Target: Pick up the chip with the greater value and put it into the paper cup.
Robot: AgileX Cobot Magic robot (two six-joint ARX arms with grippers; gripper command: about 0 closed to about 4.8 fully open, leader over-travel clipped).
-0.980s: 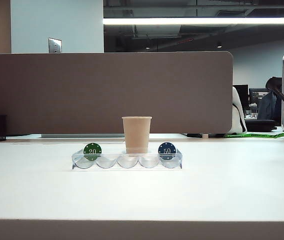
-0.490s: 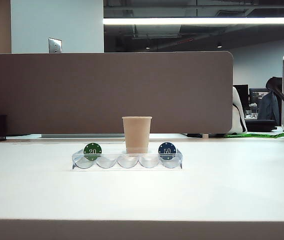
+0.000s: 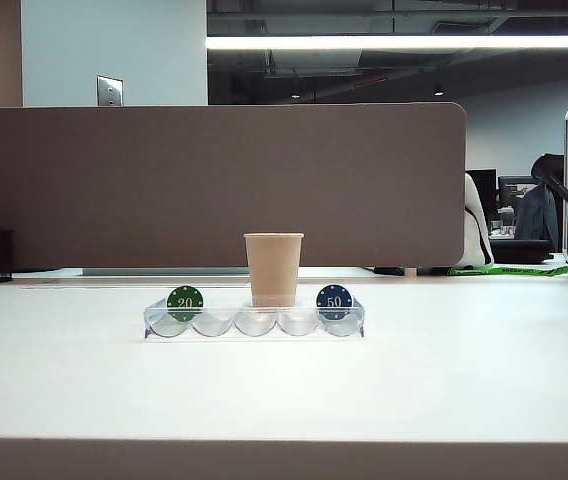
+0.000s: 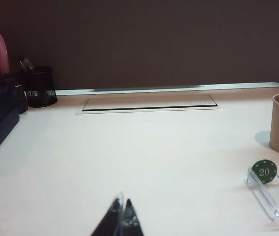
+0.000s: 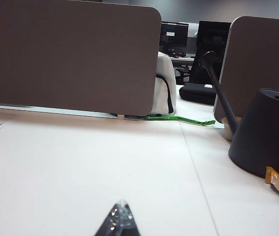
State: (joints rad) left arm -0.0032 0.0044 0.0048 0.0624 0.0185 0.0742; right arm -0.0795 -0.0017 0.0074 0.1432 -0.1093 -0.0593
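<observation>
While both tools close | green chip "20" | blue chip "50"

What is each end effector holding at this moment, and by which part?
Nothing is held. The left end effector and the right end effector are both shut on nothing, over bare table, away from the chip tray and paper cup.

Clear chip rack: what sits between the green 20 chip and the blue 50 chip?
In the exterior view, only empty slots of the clear rack separate the green 20 chip from the blue 50 chip; the paper cup stands behind.
</observation>
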